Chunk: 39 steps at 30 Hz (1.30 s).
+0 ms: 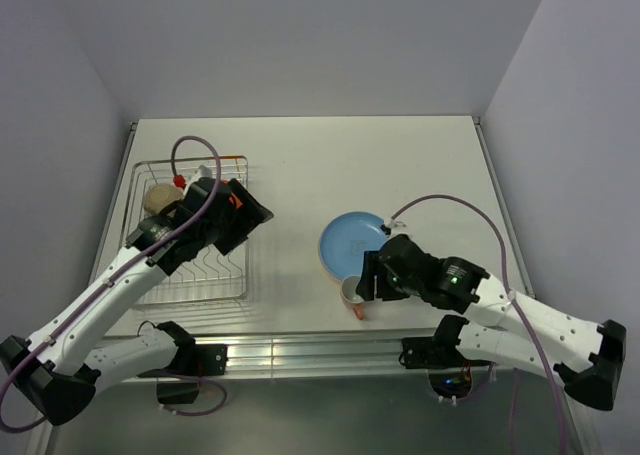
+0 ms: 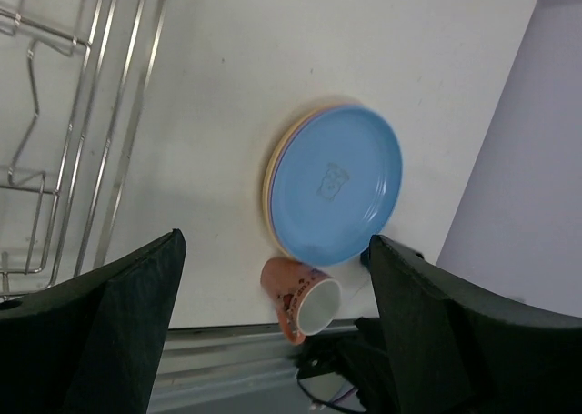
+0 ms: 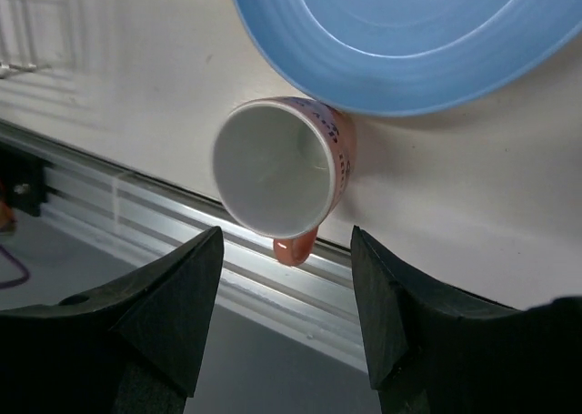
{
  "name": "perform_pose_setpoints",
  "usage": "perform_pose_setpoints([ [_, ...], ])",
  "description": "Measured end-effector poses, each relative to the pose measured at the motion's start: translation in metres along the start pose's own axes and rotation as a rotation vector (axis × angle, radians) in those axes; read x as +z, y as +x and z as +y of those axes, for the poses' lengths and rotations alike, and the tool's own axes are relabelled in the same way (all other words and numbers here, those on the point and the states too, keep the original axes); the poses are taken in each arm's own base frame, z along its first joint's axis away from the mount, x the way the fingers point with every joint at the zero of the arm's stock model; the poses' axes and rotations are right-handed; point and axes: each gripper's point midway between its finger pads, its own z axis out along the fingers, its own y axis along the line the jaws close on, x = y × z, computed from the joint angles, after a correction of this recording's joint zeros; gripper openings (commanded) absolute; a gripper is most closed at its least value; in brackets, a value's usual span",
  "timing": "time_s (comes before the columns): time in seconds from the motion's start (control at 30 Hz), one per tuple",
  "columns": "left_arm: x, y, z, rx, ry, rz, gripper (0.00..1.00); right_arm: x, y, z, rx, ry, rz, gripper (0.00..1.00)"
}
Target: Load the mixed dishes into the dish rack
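Note:
The silver wire dish rack point(image 1: 215, 275) stands at the left, with a cream bowl point(image 1: 158, 197) in its far left corner. My left gripper point(image 1: 245, 215) hovers over the rack's right side, open and empty; its wrist view shows the rack wires point(image 2: 55, 141). A blue plate point(image 1: 352, 240) tops a stack with lilac and tan rims showing point(image 2: 273, 173). A pinkish-orange mug point(image 1: 352, 291) stands at the stack's near edge, handle towards the table's front. My right gripper point(image 1: 366, 283) is open over the mug point(image 3: 282, 164).
The table's front edge with its aluminium rail point(image 1: 320, 350) runs right in front of the mug. A small orange thing point(image 1: 180, 180) shows at the rack's far side. Grey walls close the table on three sides.

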Motion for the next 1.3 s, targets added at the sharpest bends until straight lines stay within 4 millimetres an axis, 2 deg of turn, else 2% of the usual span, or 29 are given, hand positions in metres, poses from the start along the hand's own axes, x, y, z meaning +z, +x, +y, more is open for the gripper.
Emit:
perform_pose_setpoints([
  [0.07,0.003,0.016,-0.002,0.036,0.003,0.034,0.88,0.008,0.009,-0.001,-0.013,0.04,0.027,0.65],
  [0.2,0.001,0.038,-0.013,0.096,0.038,0.072,0.89,0.022,0.017,-0.016,-0.012,0.139,0.035,0.65],
  [0.33,-0.005,0.05,-0.024,0.131,0.069,0.09,0.89,0.033,0.018,-0.028,-0.01,0.206,0.029,0.63],
  [0.43,-0.009,0.052,-0.031,0.138,0.091,0.088,0.89,0.042,0.02,-0.032,-0.016,0.239,0.037,0.55],
  [0.53,-0.01,0.054,-0.033,0.146,0.099,0.084,0.89,0.053,0.023,-0.034,-0.023,0.262,0.047,0.37],
  [0.57,-0.01,0.055,-0.033,0.152,0.101,0.086,0.89,0.055,0.022,-0.034,-0.023,0.266,0.047,0.16],
  [0.6,-0.011,0.056,-0.033,0.157,0.101,0.088,0.91,0.058,0.022,-0.032,-0.026,0.264,0.045,0.04],
  [0.63,-0.01,0.058,-0.033,0.164,0.101,0.09,0.92,0.059,0.021,-0.033,-0.03,0.27,0.041,0.0],
  [0.73,-0.01,0.06,-0.032,0.187,0.101,0.095,0.95,0.059,0.018,-0.03,-0.027,0.252,0.029,0.0],
  [0.83,-0.011,0.061,-0.032,0.226,0.117,0.102,0.97,0.051,0.011,-0.02,-0.02,0.198,0.003,0.0],
  [0.93,-0.016,0.064,-0.035,0.279,0.153,0.122,0.99,0.026,-0.009,0.007,0.004,0.066,-0.055,0.0],
  [1.03,-0.026,0.065,-0.048,0.326,0.248,0.156,0.99,-0.008,-0.048,0.043,0.072,-0.128,-0.121,0.0],
  [1.1,-0.035,0.065,-0.062,0.338,0.338,0.173,0.99,-0.022,-0.078,0.05,0.14,-0.226,-0.178,0.0],
  [1.2,-0.049,0.068,-0.081,0.346,0.487,0.203,0.99,-0.03,-0.109,0.05,0.238,-0.359,-0.21,0.0],
  [1.3,-0.059,0.079,-0.097,0.356,0.624,0.247,0.99,-0.027,-0.111,0.065,0.305,-0.549,-0.147,0.0],
])
